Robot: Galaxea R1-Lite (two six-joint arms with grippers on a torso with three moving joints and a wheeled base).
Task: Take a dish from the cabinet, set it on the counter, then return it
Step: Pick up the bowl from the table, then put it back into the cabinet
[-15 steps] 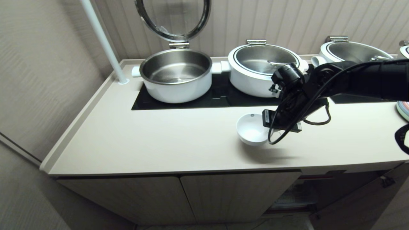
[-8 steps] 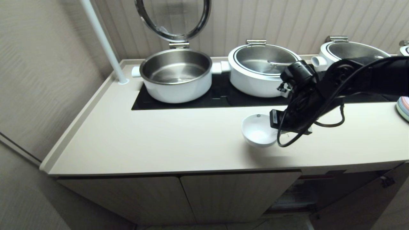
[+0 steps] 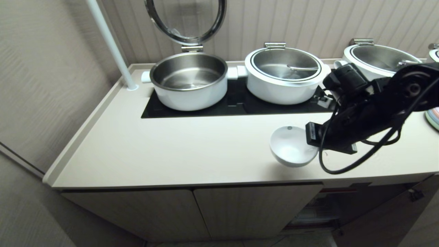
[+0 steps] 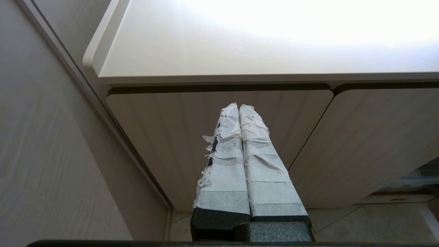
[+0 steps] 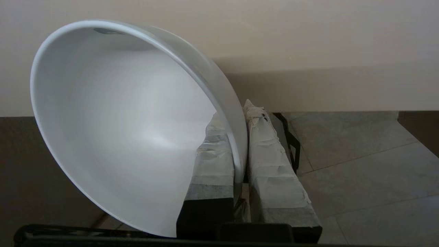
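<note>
The dish (image 3: 289, 147), a small white bowl, hangs tilted just above the counter (image 3: 171, 154) near its front edge, casting a shadow below it. My right gripper (image 3: 310, 139) is shut on its rim from the right. In the right wrist view the taped fingers (image 5: 267, 151) pinch the rim of the dish (image 5: 120, 137), one inside and one outside, and my right gripper (image 5: 236, 116) points down past the counter edge to the floor. My left gripper (image 4: 239, 108) is shut and empty, parked low in front of the closed cabinet doors (image 4: 164, 130). The cabinet (image 3: 240, 209) stands open at the lower right.
Three white-and-steel pots sit on two black panels (image 3: 236, 103): an open one (image 3: 188, 80), a lidded one (image 3: 284, 73) and another (image 3: 377, 56) behind my right arm. A white pole (image 3: 109, 44) rises at the back left. The open cabinet door (image 3: 387, 216) juts out at lower right.
My right gripper has carried the dish to the right and toward the counter's front edge. The left arm has not moved.
</note>
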